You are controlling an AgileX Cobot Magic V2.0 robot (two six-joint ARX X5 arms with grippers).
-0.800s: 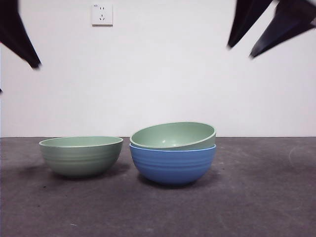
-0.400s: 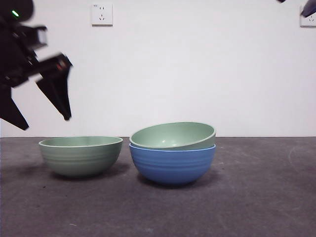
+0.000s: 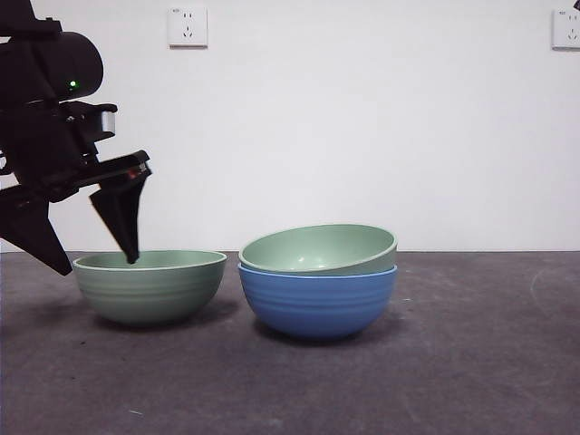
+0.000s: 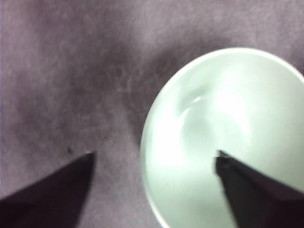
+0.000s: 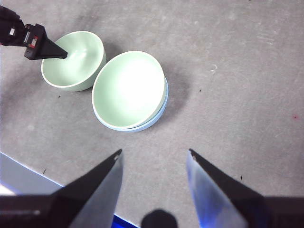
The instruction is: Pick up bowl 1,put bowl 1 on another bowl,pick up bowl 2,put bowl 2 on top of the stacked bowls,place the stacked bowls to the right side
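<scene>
The left gripper (image 3: 98,263) hangs at the free green bowl (image 3: 149,285), its jaws spread apart and straddling the rim: one black finger (image 4: 247,190) dips inside the bowl (image 4: 228,137), the other (image 4: 47,185) sits outside over the table. Nothing is clamped between them. Just beside that bowl stands the blue bowl (image 3: 317,304), with the second green bowl (image 3: 317,249) resting in it, tilted rather than seated level. The right gripper (image 5: 152,159) hovers high above, well clear of the bowls, jaws open and empty. The table (image 3: 471,362) is a dark grey, slightly mottled mat. Behind it rises a plain white wall (image 3: 362,118) carrying two white power sockets, one (image 3: 187,26) at upper left and one (image 3: 565,28) at the right edge.
</scene>
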